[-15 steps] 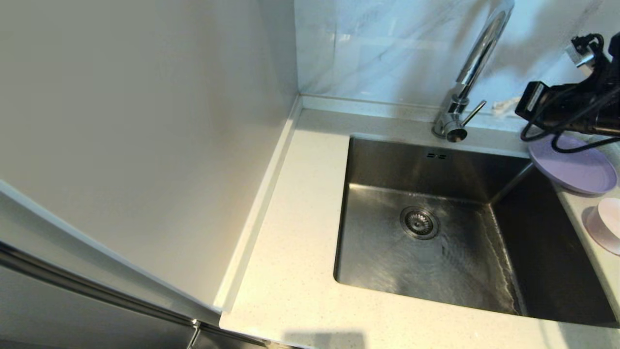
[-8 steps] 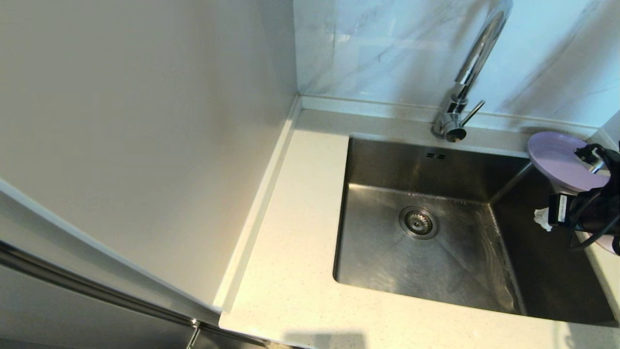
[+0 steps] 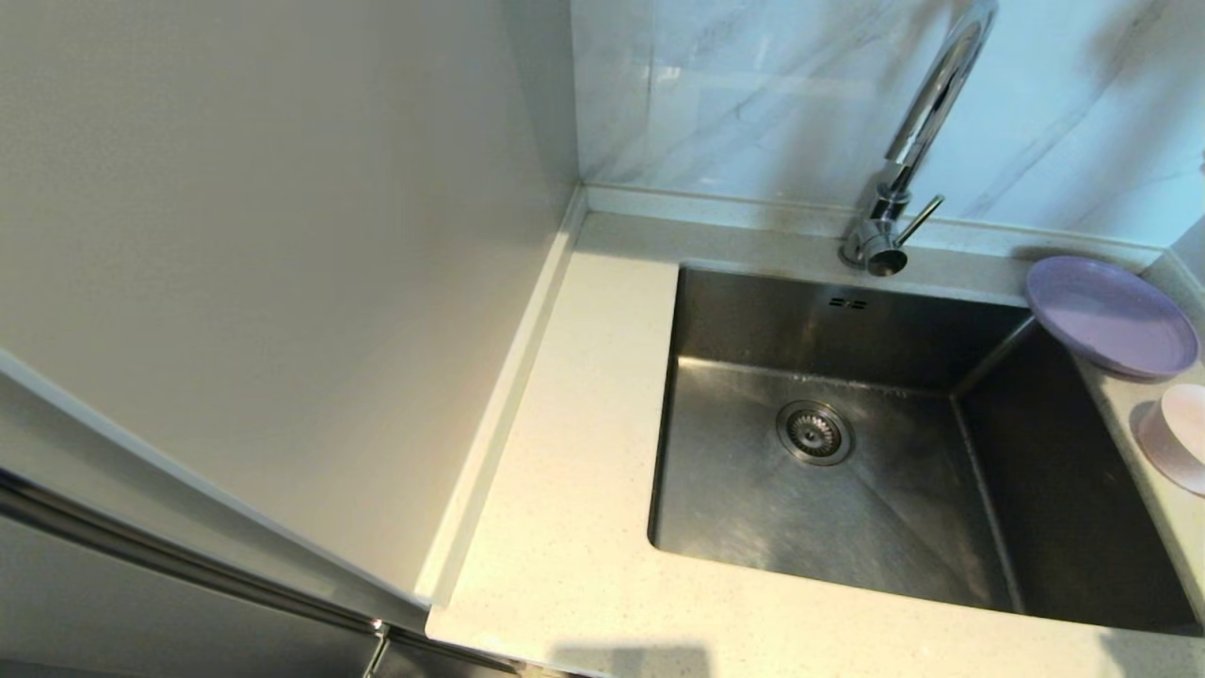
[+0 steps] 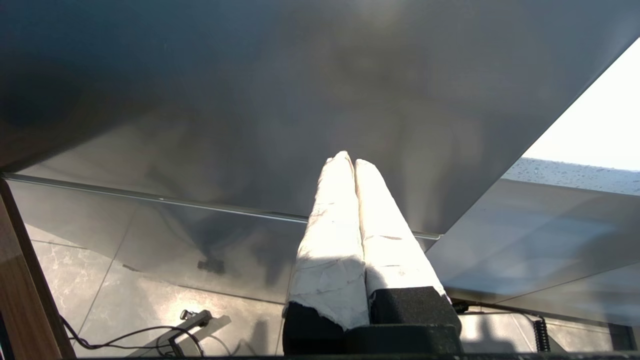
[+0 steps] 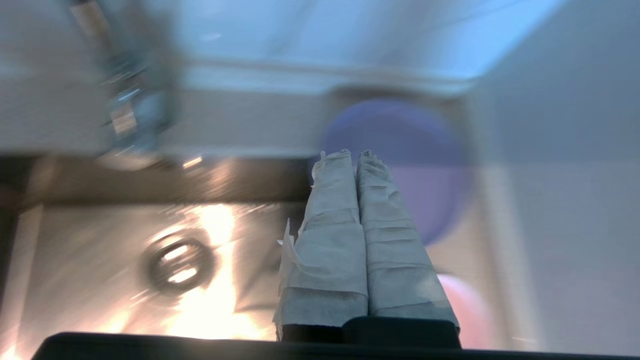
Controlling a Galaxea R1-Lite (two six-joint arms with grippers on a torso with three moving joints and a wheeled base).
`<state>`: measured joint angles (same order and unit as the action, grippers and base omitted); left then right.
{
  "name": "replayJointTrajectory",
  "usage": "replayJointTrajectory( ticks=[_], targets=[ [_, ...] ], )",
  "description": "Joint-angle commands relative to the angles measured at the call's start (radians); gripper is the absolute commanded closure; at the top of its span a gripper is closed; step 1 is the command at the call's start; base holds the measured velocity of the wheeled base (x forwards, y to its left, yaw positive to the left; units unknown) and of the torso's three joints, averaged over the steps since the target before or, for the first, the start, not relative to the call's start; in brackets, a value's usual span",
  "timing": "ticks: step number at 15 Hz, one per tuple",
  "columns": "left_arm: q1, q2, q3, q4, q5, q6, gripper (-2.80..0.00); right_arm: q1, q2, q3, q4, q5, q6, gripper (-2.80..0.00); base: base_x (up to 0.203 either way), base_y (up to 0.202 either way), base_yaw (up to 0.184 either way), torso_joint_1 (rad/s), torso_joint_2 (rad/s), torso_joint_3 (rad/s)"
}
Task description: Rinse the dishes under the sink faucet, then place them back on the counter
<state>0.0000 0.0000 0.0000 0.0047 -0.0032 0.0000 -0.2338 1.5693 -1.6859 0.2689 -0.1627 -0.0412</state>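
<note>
The lavender plate (image 3: 1111,315) lies on the cream counter (image 3: 584,452) at the sink's far right corner, its edge hanging over the basin. Nearer, at the right edge, the pale bowl (image 3: 1188,412) rests on the pink saucer (image 3: 1160,457). The chrome faucet (image 3: 908,141) stands behind the basin. Neither arm shows in the head view. My right gripper (image 5: 352,155) is shut and empty, hovering back from the plate (image 5: 400,150), with the pink saucer (image 5: 465,310) below it. My left gripper (image 4: 348,159) is shut and empty, parked low beside a cabinet panel.
The steel sink basin (image 3: 753,508) with its round drain (image 3: 815,432) fills the middle; no water runs from the tap. A tall white wall panel (image 3: 282,235) closes the left side, and a low rim runs along the back wall.
My right arm moved from beside the faucet past the plate and has left the head view. The rippling water in the basin has drained away.
</note>
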Motion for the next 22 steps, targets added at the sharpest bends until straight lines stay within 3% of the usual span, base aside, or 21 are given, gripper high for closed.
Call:
replayJointTrajectory(
  ticks=[1, 5, 7, 11, 14, 22],
  targets=[
    [0.0, 0.0, 0.0, 0.0, 0.0, 0.0, 0.0, 0.003, -0.016, -0.097, 0.032, -0.077, -0.027, 0.0, 0.0, 0.0, 0.0, 0.0, 0.0, 0.0],
    [0.0, 0.0, 0.0, 0.0, 0.0, 0.0, 0.0, 0.098, -0.158, -0.097, 0.007, 0.054, 0.001, 0.0, 0.0, 0.0, 0.0, 0.0, 0.0, 0.0],
    [0.0, 0.0, 0.0, 0.0, -0.001, 0.0, 0.0, 0.163, -0.245, -0.067, 0.011, 0.068, 0.004, 0.0, 0.0, 0.0, 0.0, 0.0, 0.0, 0.0],
    [0.0, 0.0, 0.0, 0.0, 0.0, 0.0, 0.0, 0.193, -0.419, 0.031, 0.026, 0.074, 0.018, 0.0, 0.0, 0.0, 0.0, 0.0, 0.0, 0.0],
    [0.0, 0.0, 0.0, 0.0, 0.0, 0.0, 0.0, 0.22, -0.596, 0.212, 0.033, 0.083, 0.026, 0.0, 0.0, 0.0, 0.0, 0.0, 0.0, 0.0],
    [0.0, 0.0, 0.0, 0.0, 0.0, 0.0, 0.0, 0.234, -1.045, 0.89, 0.03, 0.08, 0.032, 0.0, 0.0, 0.0, 0.0, 0.0, 0.0, 0.0]
  ],
)
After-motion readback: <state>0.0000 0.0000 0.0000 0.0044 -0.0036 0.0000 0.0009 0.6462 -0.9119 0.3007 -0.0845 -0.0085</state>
